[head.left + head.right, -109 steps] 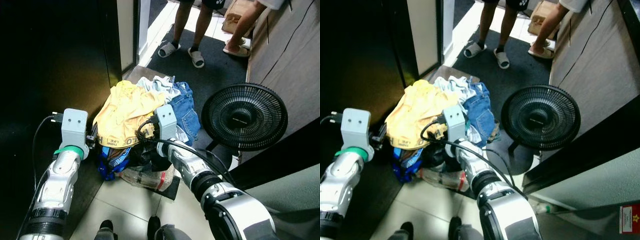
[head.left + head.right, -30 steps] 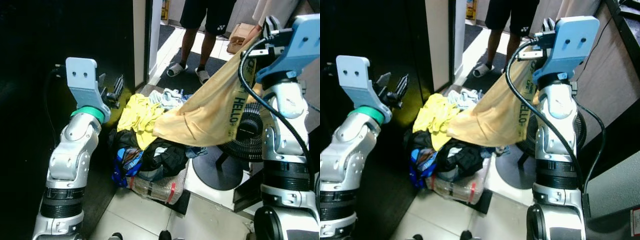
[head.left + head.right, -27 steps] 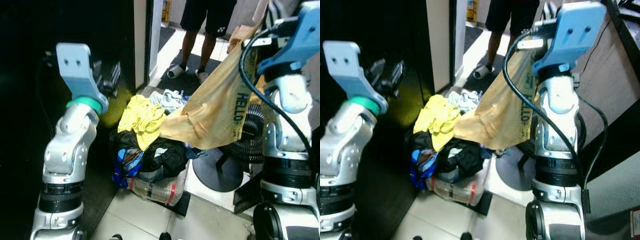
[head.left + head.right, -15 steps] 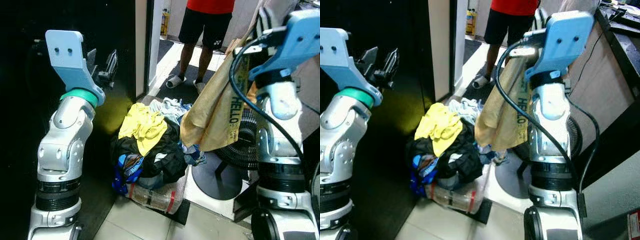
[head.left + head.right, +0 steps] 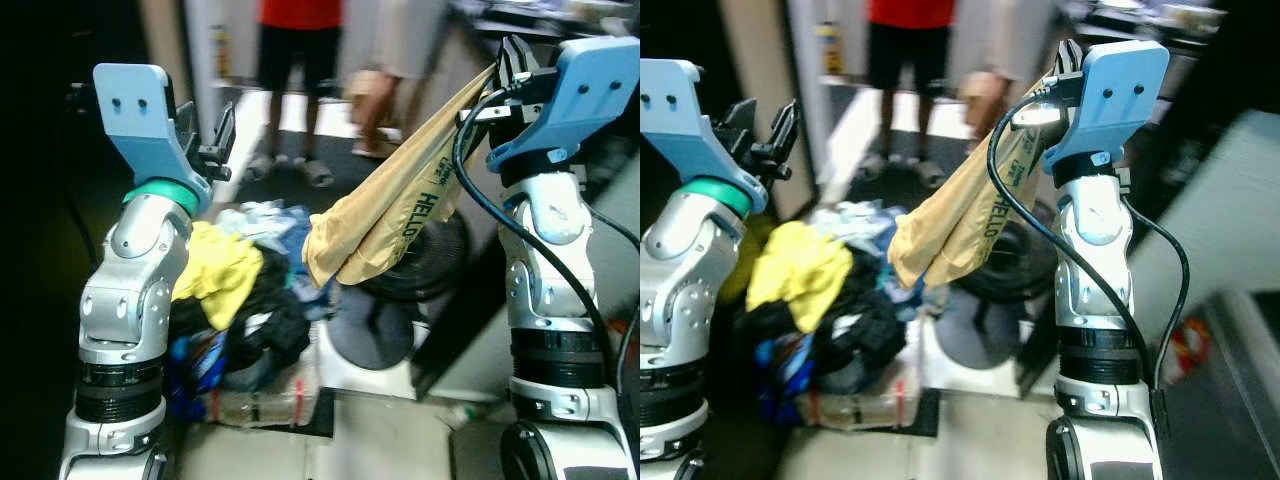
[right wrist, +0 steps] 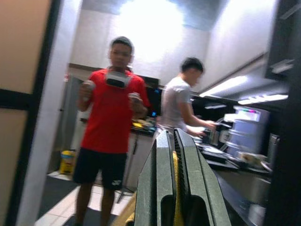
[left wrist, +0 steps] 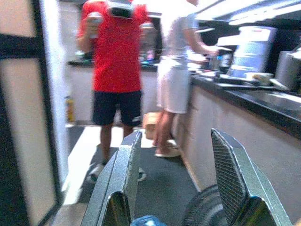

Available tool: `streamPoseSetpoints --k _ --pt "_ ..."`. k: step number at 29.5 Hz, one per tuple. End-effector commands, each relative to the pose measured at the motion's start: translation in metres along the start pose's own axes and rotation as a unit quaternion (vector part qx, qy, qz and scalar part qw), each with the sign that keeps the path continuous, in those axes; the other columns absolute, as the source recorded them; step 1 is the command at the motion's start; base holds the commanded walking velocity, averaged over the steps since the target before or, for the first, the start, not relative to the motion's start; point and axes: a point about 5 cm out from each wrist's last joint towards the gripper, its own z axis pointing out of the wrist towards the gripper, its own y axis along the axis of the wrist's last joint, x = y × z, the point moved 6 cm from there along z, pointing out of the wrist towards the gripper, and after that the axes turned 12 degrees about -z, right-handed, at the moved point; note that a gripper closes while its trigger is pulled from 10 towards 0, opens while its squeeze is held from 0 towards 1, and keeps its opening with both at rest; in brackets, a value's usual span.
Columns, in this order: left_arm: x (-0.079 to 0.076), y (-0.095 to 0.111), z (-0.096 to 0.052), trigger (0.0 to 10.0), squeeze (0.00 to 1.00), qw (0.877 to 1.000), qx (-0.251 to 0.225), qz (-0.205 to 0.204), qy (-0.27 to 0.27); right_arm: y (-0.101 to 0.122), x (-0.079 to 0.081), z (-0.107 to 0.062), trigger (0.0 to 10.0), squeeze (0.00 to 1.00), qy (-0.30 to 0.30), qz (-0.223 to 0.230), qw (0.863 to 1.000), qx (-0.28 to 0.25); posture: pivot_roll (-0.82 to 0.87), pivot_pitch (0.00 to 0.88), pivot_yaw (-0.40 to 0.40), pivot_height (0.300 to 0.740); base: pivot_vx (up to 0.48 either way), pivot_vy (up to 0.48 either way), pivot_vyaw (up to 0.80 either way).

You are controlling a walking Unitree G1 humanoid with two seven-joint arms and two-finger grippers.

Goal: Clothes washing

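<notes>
The right gripper (image 5: 1072, 52), raised at 1 o'clock, pinches a tan printed cloth garment (image 5: 400, 215) hanging over the mixed laundry pile (image 5: 235, 290). The left gripper (image 5: 205, 125), at 11 o'clock, is spread wide, holding nothing.

1. Both arms were silver, built of rounded jointed segments with black ribbed rings near the base.
2. The left wrist carried a green band under a pale blue plate with two small holes.
3. A thick black cable looped along the right arm to its own blue plate.
4. The gripper fingers looked dark and textured, possibly ribbed.
</notes>
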Motion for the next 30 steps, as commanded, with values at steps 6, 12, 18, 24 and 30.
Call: streamPoseSetpoints --k 6,12,18,24,30 --pt "0.006 -0.002 0.0 10.0 0.0 1.0 0.005 0.014 0.005 -0.002 0.001 -0.001 10.0 0.0 0.004 0.014 1.0 0.005 0.09 0.009 -0.006 0.74 0.0 0.0 -0.8" --pt "0.02 0.015 0.005 10.0 0.0 0.999 -0.015 0.034 0.019 -0.003 0.001 -0.001 10.0 0.0 0.002 0.021 1.0 0.007 0.09 0.009 -0.004 0.74 0.0 0.0 -0.8" --pt "0.026 0.023 0.007 10.0 0.0 0.999 -0.023 0.042 0.023 -0.004 0.002 -0.002 10.0 0.0 0.003 0.024 1.0 0.008 0.1 0.014 -0.001 0.74 0.0 0.0 -0.8" --pt "0.023 0.024 0.007 10.0 0.0 0.999 -0.024 0.044 0.018 -0.005 0.003 -0.002 10.0 0.0 0.004 0.029 1.0 0.009 0.1 0.012 0.004 0.74 0.0 0.0 -0.13" --pt "0.021 0.025 0.009 10.0 0.0 0.999 -0.025 0.046 0.013 -0.005 0.004 -0.002 10.0 0.0 0.004 0.034 0.999 0.008 0.1 0.005 0.011 0.74 0.0 0.0 -0.67"
